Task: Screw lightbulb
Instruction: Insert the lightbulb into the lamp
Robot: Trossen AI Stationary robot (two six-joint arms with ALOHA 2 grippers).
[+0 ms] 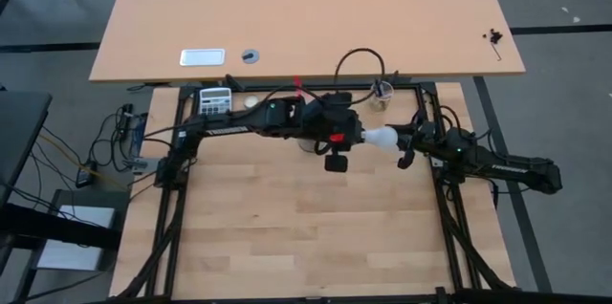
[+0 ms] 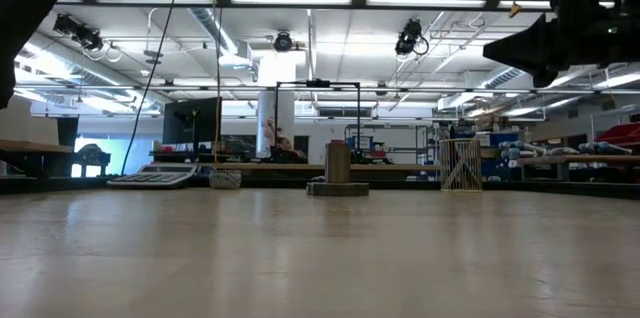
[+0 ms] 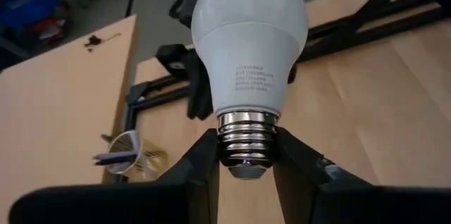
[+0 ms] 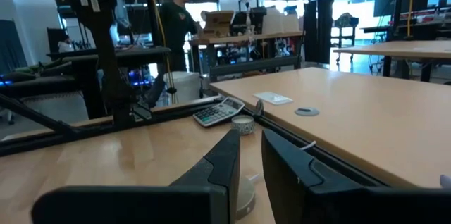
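Note:
The white lightbulb (image 1: 382, 137) hangs above the table's middle with my left gripper (image 1: 361, 135) shut on it. Its globe (image 3: 248, 34) points toward the table's right edge, close to my right arm. The grey socket base (image 2: 337, 176) stands on the table; in the high view the left arm covers most of it. My right gripper (image 1: 409, 147) waits at the right edge, pointing level toward the left, with a narrow gap between its fingers (image 4: 229, 164) and nothing in it. My left gripper pinches the bulb's grey threaded screw end (image 3: 246, 139) between its two fingers, one on each side. The fingers come from the table's left and slant a little downward, in line with the bulb. The bulb is lifted clear of the table, globe pointing away from the gripper.
A calculator (image 1: 215, 101) and a small round tin (image 4: 242, 124) lie at the table's far left. A clear cup with pens (image 1: 382, 94) stands at the far edge. A second table (image 1: 306, 17) lies beyond. A person (image 4: 176, 20) stands in the room behind.

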